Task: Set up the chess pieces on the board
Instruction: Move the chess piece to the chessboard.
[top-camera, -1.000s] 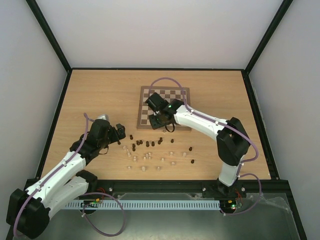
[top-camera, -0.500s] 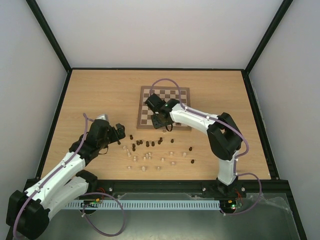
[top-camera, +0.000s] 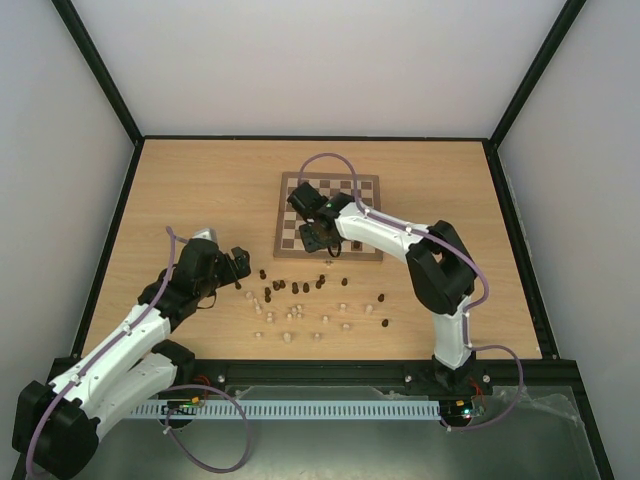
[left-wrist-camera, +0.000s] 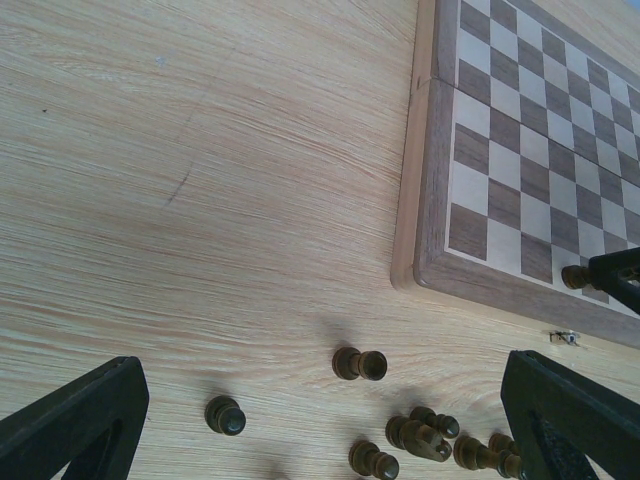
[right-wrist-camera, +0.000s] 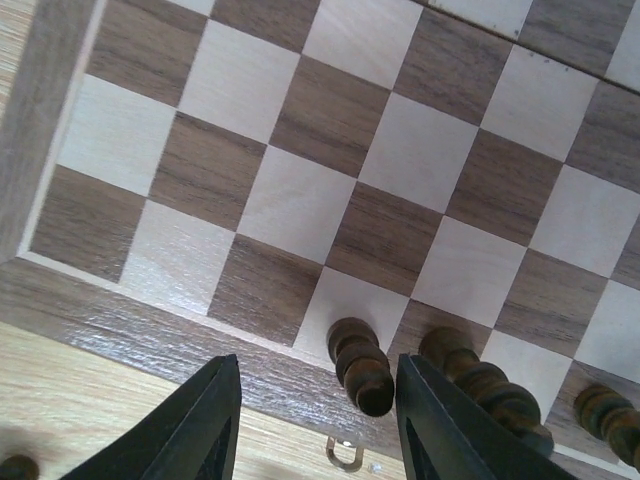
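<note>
In the right wrist view, we see the right gripper low over the bottom edge of the board. Its jaws are parted and grip nothing. A dark piece stands between the fingers on a cream square of the outermost row, nearer the right-hand finger. Two more dark pieces stand to its right in that row. Just below runs the brown frame, and bare squares fill the upper frame.

In the top view, the loose chess pieces lie scattered on the tabletop below the board, at frame centre. The left gripper hangs at the scatter's left edge, with its jaws wide apart and empty. Plain wood stretches across the left of the frame.
</note>
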